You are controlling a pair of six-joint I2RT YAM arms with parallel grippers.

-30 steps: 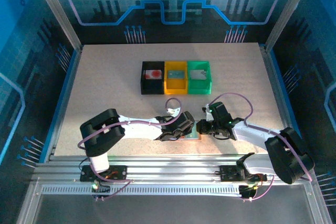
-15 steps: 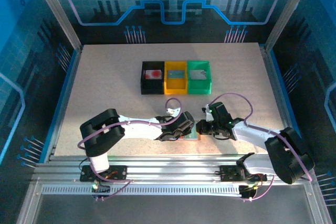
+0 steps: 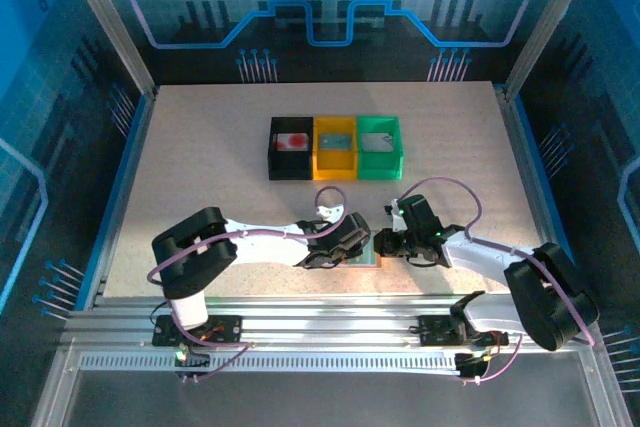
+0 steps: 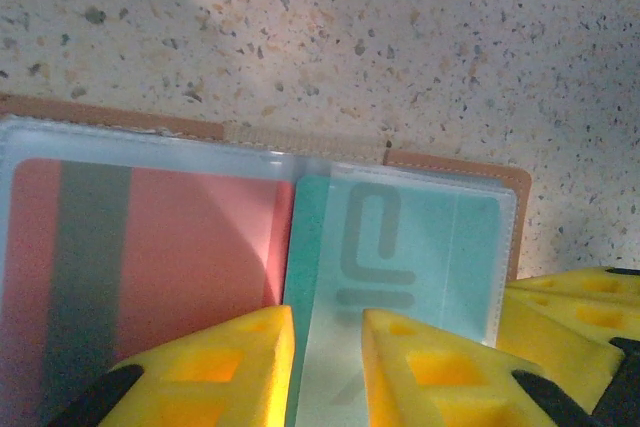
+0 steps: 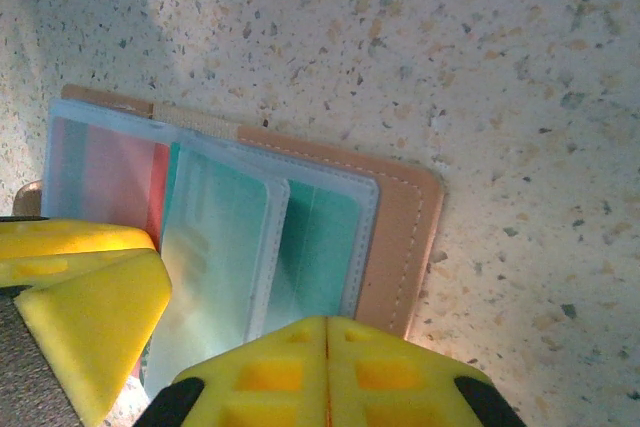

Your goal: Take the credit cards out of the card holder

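**Card holder spread open, both cards in their sleeves**

At the near edge of the desk, the left fingers stand slightly apart, astride the clear sleeve where the red card meets the teal card. They seem lined up to draw one out. The card holder lies open and flat between the arms. At its right, the right fingers are pressed together, probably steadying it. Whether either pair actually touches the plastic is unclear, and both pairs cover the cards' near ends.
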